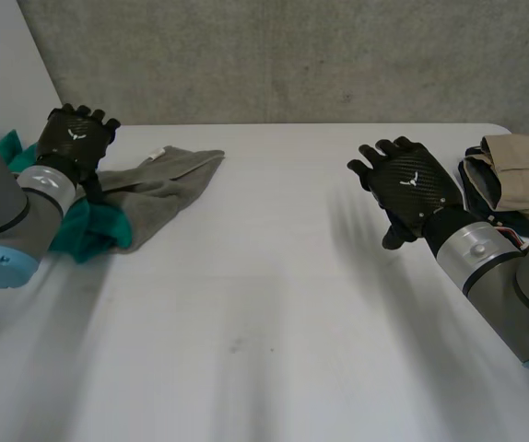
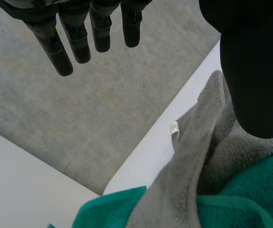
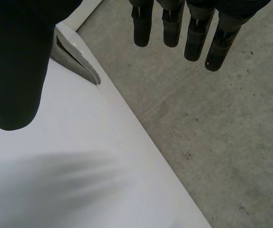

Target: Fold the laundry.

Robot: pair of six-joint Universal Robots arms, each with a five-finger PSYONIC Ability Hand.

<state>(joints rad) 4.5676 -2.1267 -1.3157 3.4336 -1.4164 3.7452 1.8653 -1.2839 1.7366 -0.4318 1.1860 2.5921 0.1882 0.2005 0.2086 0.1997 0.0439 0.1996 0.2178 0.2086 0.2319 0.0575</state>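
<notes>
White table (image 1: 264, 322) amid grey concrete (image 1: 292, 55); left hand (image 1: 76, 136) by grey towel (image 1: 168, 180), right hand (image 1: 412, 184) apart, fingers (image 3: 172, 28) of both straight.

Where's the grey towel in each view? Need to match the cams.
Head view: grey towel at the table's far left, beside the left hand, against green cloth.
Left wrist view: towel under the left hand's thumb, green cloth against it.
Right wrist view: small grey wedge beside the right hand's thumb, probably the towel's corner.
Shared landmark: the white table's far edge against grey concrete.
</notes>
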